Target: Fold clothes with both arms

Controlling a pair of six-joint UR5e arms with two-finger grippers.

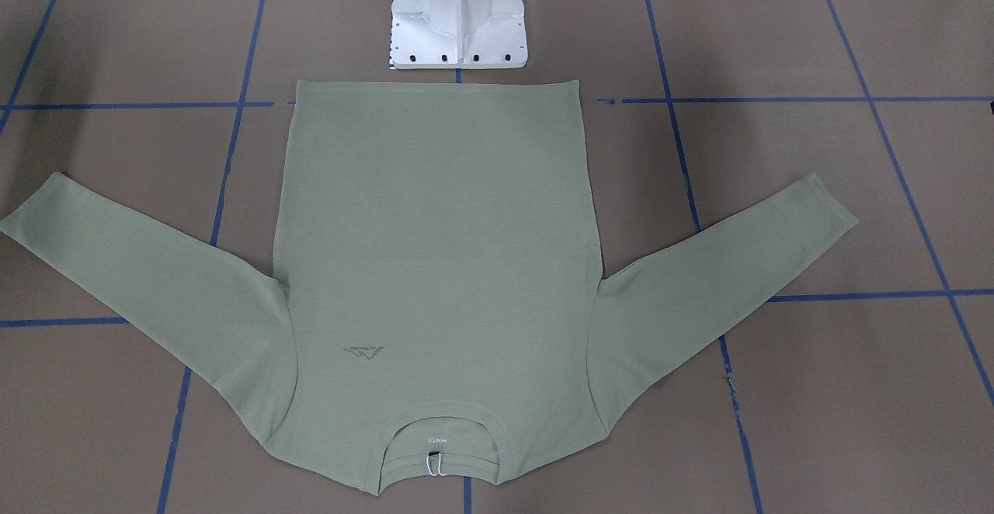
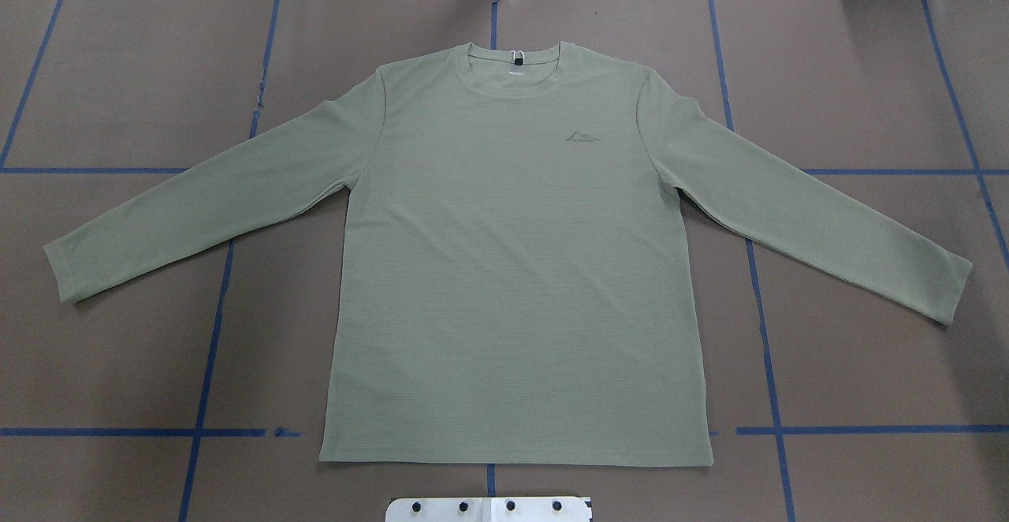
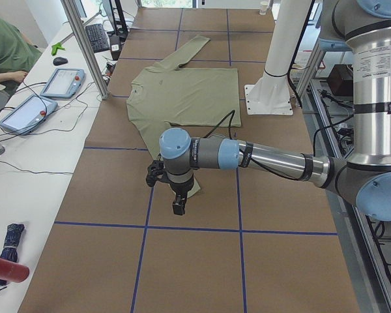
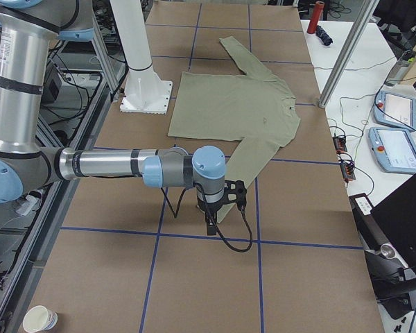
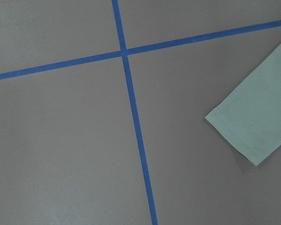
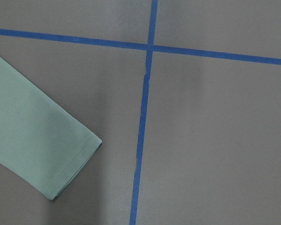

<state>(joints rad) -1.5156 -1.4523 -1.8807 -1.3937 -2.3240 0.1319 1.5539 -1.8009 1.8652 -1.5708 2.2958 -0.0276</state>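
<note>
The pale sage-green long-sleeved shirt [image 2: 512, 270] lies flat and face up on the brown table, both sleeves spread outward and the collar [image 2: 514, 61] at the far side from the robot. It also shows in the front-facing view [image 1: 435, 265]. My left gripper [image 3: 177, 205] hangs above the table by the near sleeve's cuff [image 5: 253, 126]. My right gripper [image 4: 210, 225] hangs by the other sleeve's cuff [image 6: 37, 150]. Both grippers show only in the side views, so I cannot tell whether they are open or shut. Neither wrist view shows any fingers.
The white pedestal base [image 1: 460, 13] stands just behind the shirt's hem. Blue tape lines [image 2: 209, 348] grid the brown table. A side desk holds control tablets [image 3: 62, 81] with a seated person [image 3: 6, 45] beside it. A paper cup [image 4: 40, 319] stands at a table corner.
</note>
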